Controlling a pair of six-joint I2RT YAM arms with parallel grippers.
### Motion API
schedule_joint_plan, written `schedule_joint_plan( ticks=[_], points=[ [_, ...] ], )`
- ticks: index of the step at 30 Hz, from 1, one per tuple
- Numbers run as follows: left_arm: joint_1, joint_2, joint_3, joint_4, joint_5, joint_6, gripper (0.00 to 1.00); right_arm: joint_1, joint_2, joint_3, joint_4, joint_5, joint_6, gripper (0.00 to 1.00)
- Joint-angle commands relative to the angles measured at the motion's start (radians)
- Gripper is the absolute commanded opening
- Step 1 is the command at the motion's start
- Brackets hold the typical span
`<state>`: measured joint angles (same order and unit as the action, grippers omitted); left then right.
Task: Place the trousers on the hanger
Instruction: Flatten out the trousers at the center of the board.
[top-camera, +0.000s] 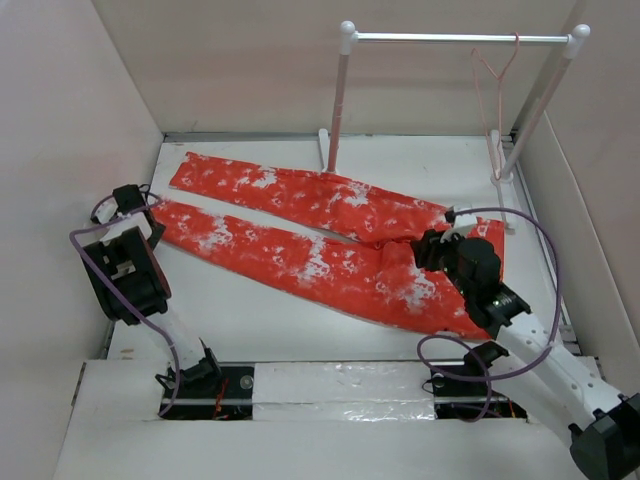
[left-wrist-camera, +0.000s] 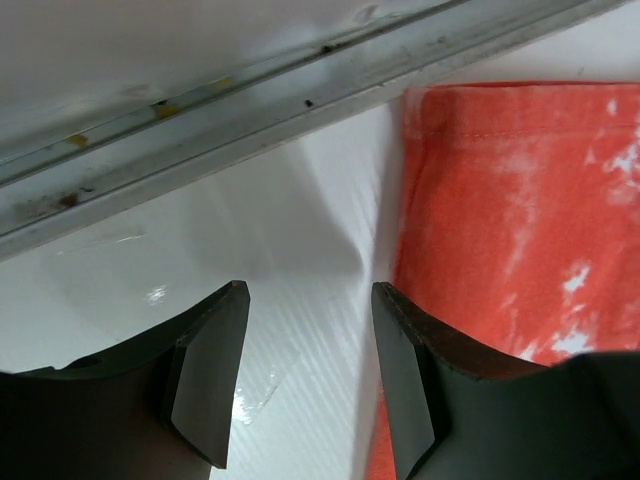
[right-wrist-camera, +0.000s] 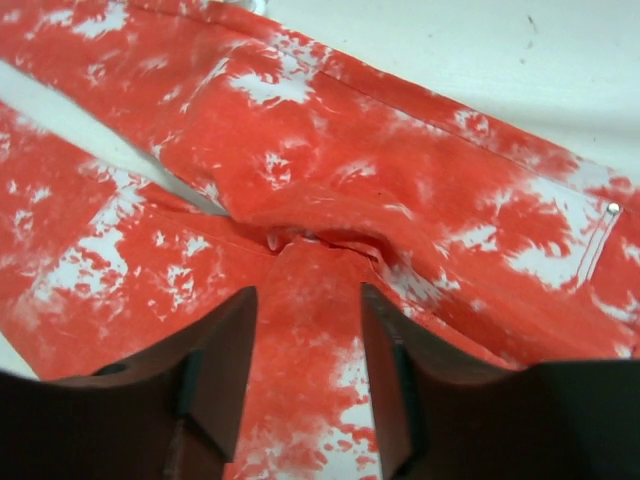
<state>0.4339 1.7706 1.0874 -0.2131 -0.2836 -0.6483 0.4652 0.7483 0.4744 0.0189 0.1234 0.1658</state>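
Note:
The orange-red, white-splotched trousers lie flat on the table, legs running left and waist at the right. The thin pink hanger hangs from the white rail at the back right. My left gripper is low at the cuff of the nearer leg. In the left wrist view that gripper is open with bare table between its jaws, and the cuff lies under and beyond the right finger. My right gripper hovers over the crotch, and in the right wrist view it is open, with bunched cloth just ahead and below.
The white rail stands on two posts with flat feet at the back right; its left post rises just behind the far trouser leg. Enclosure walls close in on the left, back and right. A metal seam runs along the table edge by the left gripper.

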Motion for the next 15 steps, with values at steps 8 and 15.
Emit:
schedule_joint_plan(
  ticks=[8, 15],
  points=[
    [0.000, 0.087, 0.017, 0.144, 0.161, -0.028, 0.51, -0.111, -0.205, -0.146, -0.166, 0.102, 0.211, 0.59],
    [0.000, 0.081, 0.005, 0.202, 0.214, -0.051, 0.49, -0.241, -0.271, -0.152, -0.266, 0.202, 0.290, 0.67]
  ],
)
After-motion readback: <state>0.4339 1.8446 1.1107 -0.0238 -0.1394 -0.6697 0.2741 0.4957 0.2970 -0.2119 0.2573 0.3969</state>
